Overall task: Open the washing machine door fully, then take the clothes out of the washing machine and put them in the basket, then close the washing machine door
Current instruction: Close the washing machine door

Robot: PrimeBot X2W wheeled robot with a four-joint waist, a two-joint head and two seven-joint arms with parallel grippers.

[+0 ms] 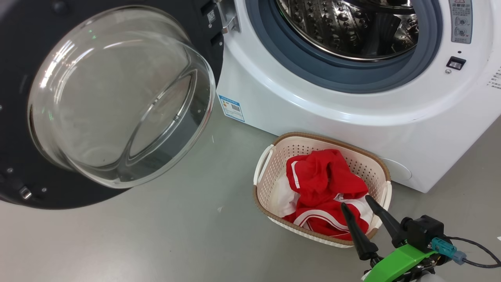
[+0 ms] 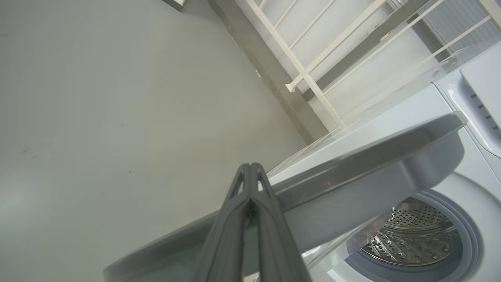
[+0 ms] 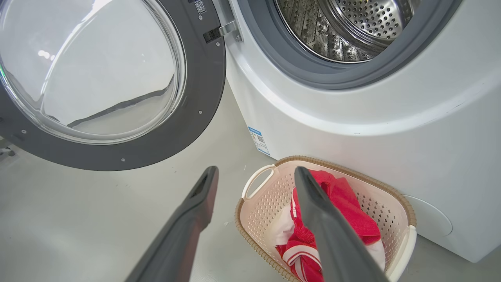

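The clothes (image 1: 325, 180) sit in the basket (image 1: 313, 137); right end effector (image 1: 355, 201) spread, left end effector (image 2: 250, 166) pinched shut, both empty; a push on the glossy door (image 1: 117, 98) could slip off

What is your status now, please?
Right gripper open, empty, near basket. Left gripper shut, beside door. Clothes in basket; door open. No obstacle seen at door.

Smooth grey floor (image 1: 156, 235), cream-white barred frame (image 2: 303, 74) before a pale wall.
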